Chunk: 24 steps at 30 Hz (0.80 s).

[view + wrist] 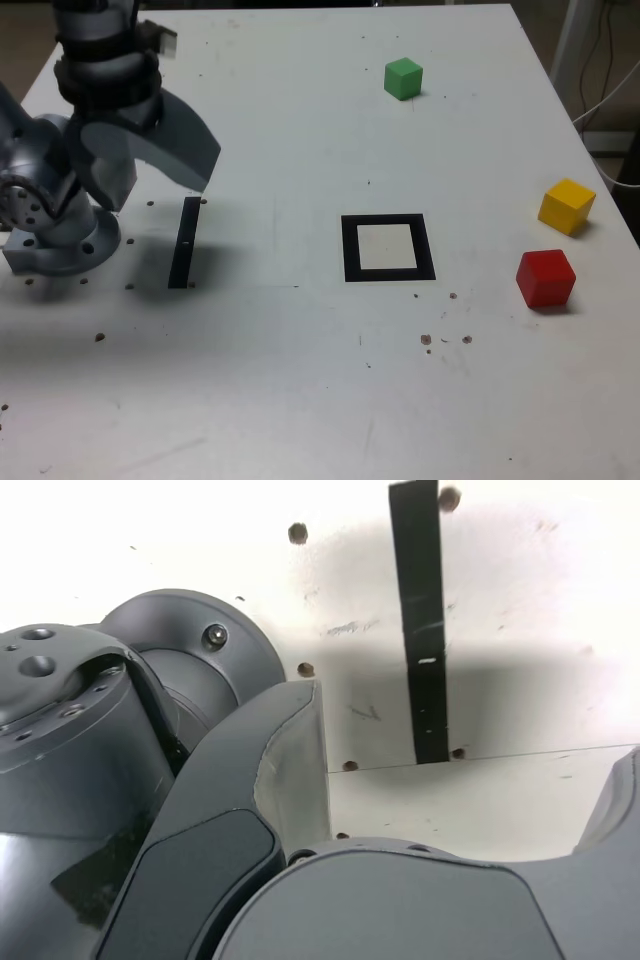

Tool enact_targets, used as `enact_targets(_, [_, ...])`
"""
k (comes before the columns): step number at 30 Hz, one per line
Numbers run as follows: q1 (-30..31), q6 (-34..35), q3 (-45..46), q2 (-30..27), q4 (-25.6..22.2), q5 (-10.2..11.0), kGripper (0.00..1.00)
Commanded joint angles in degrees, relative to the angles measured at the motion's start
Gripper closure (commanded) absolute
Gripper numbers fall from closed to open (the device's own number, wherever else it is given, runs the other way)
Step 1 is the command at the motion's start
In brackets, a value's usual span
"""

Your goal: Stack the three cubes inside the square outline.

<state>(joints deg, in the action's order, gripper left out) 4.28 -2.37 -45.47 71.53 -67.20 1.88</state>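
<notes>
In the exterior view the three cubes lie apart on the white table. The green cube (403, 78) is at the far side; the yellow cube (567, 206) and the red cube (546, 278) sit close together near the exterior view's right edge. The square outline (388, 272), black with a pale centre, lies bare in the middle. My gripper (150, 175) hangs folded over the arm's base at the exterior view's left, far from every cube. In the wrist view the gripper (465, 740) is open with only table between its jaws. No cube shows there.
A narrow black strip (184, 243) lies on the table just beside the gripper, also seen as the strip (420, 610) in the wrist view. The arm's base (60, 235) stands at the exterior view's left. Small dark specks dot the table. White cables (610, 95) hang beyond the right edge.
</notes>
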Motion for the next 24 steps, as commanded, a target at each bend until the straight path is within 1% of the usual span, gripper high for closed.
enact_targets(1, [0.92, 0.94, -1.35, -0.27, -0.58, 0.41, 0.03])
enact_targets(6, [4.39, 3.29, -6.66, 1.35, -2.46, 0.71, 0.03])
enact_targets(10, [6.63, 4.21, -13.33, 5.96, -4.60, 1.59, 0.04])
enact_targets(14, [7.27, 4.29, -19.17, 10.91, -5.48, 2.55, 0.05])
enact_targets(18, [7.32, 4.32, -24.26, 14.55, -6.09, 3.04, 0.06])
enact_targets(24, [7.34, 4.54, -32.78, 19.83, -9.40, 3.44, 0.06])
